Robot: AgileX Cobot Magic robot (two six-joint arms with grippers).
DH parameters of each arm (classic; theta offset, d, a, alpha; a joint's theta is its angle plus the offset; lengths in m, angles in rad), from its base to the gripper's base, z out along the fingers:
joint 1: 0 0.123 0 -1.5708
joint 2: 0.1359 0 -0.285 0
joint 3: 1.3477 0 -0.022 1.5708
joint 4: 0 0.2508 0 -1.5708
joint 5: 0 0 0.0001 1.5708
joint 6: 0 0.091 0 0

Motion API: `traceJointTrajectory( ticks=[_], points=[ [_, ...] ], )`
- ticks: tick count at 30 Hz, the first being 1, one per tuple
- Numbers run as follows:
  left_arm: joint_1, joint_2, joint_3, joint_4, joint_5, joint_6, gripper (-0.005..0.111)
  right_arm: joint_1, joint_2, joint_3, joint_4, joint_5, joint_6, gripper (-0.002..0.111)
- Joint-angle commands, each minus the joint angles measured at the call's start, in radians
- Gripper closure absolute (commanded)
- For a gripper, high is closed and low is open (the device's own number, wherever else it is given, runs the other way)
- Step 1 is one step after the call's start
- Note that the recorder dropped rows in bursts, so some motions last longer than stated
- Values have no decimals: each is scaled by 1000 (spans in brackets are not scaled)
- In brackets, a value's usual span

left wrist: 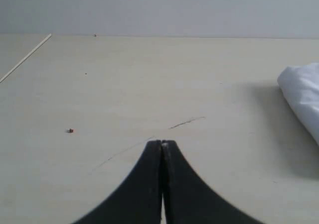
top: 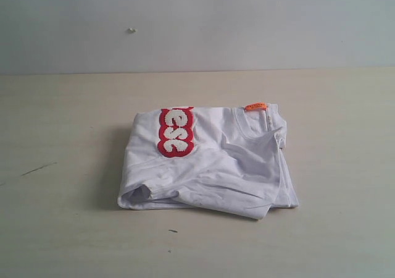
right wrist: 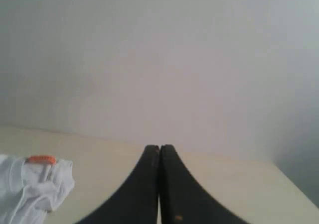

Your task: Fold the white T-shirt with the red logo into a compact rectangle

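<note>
The white T-shirt (top: pixel 216 167) lies folded into a rough rectangle in the middle of the table. Its red logo (top: pixel 175 131) shows on the top layer at the back left, cut off by a fold. The orange neck tag (top: pixel 255 107) sits at the back right by the collar. Neither arm appears in the exterior view. My left gripper (left wrist: pixel 162 143) is shut with nothing in it, over bare table, with a corner of the shirt (left wrist: pixel 304 92) off to one side. My right gripper (right wrist: pixel 159 147) is shut and empty too, the shirt's collar end (right wrist: pixel 35 184) and its tag (right wrist: pixel 41 159) apart from it.
The pale wooden table (top: pixel 68 228) runs up to a plain light wall (top: pixel 197 25) at the back. A dark scratch (top: pixel 37 168) marks the table left of the shirt, and a small speck (top: pixel 173 231) lies in front of it.
</note>
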State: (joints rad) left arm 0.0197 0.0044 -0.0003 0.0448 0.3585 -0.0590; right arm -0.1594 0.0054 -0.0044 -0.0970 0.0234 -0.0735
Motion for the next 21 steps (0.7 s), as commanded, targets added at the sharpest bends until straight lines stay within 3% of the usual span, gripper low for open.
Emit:
traceJointTrajectory(
  ticks=[1, 21],
  points=[
    [0, -4, 0, -6, -5, -2, 107, -4, -5, 4, 50, 132, -11, 108],
    [0, -4, 0, -6, -5, -2, 107, -4, -5, 4, 108, 275, -4, 108]
  ],
)
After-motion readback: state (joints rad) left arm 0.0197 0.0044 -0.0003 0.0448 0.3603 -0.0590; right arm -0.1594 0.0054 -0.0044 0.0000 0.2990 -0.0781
